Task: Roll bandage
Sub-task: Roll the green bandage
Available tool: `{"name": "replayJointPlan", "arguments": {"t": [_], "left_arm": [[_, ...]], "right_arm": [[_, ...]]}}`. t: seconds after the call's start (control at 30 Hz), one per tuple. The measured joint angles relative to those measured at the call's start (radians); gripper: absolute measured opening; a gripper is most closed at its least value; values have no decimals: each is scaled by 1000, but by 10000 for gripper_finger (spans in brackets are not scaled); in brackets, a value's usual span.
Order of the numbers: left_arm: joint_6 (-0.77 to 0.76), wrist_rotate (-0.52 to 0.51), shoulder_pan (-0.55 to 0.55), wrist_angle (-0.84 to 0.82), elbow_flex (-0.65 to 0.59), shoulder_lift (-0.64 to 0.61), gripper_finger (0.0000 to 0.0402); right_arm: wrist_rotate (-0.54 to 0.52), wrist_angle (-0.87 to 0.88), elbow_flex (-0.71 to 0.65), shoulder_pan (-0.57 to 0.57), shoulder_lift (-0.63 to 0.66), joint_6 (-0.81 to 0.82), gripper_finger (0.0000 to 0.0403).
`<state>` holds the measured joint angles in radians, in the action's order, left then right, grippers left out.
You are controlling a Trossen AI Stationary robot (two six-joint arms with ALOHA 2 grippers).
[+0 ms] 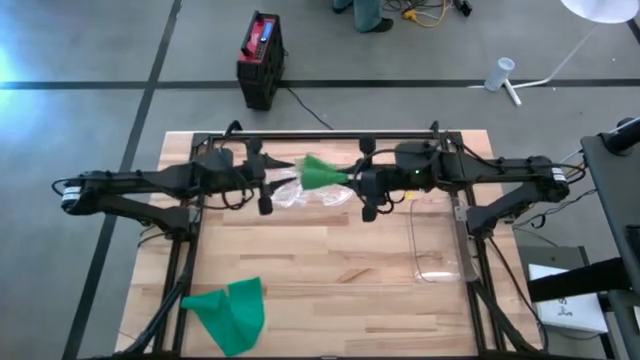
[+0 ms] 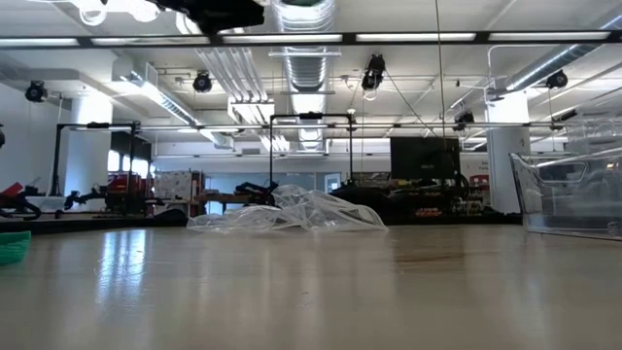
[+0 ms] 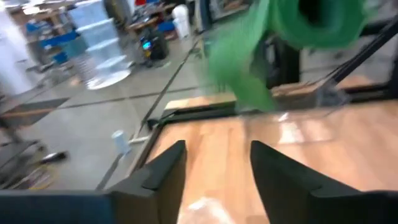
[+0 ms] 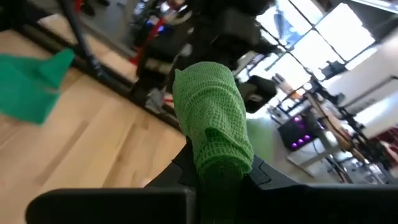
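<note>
My right gripper is closed on the green bandage, high above the wooden table. My left gripper is open and empty, near the bandage. Only the high view shows both arms stretched toward each other over the crumpled plastic bag. It and the low view show the green cloth well apart from this bag.

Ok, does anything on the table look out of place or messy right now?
Yes. A crumpled clear plastic wrapper lies loose on the table under the raised arms. A green cloth sits rumpled at the near left edge. The right gripper holds the green bandage.
</note>
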<state>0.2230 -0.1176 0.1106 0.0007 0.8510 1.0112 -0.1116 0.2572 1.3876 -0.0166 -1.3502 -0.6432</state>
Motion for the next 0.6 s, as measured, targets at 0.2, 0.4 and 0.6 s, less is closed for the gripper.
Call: {"name": "replayJointPlan", "arguments": {"t": [0.2,0.4,0.6], "left_arm": [[-17,21,-52,175,-84,14,220],[56,9,-82,418,-97,57,262],[90,-3,-70,420,-61,84,291]], "right_arm": [[10,-1,-49,-1,0,-36,33],[-8,-12,-63,-1,8,-24,33],[-76,-9,-57,3,11,-39,38]]}}
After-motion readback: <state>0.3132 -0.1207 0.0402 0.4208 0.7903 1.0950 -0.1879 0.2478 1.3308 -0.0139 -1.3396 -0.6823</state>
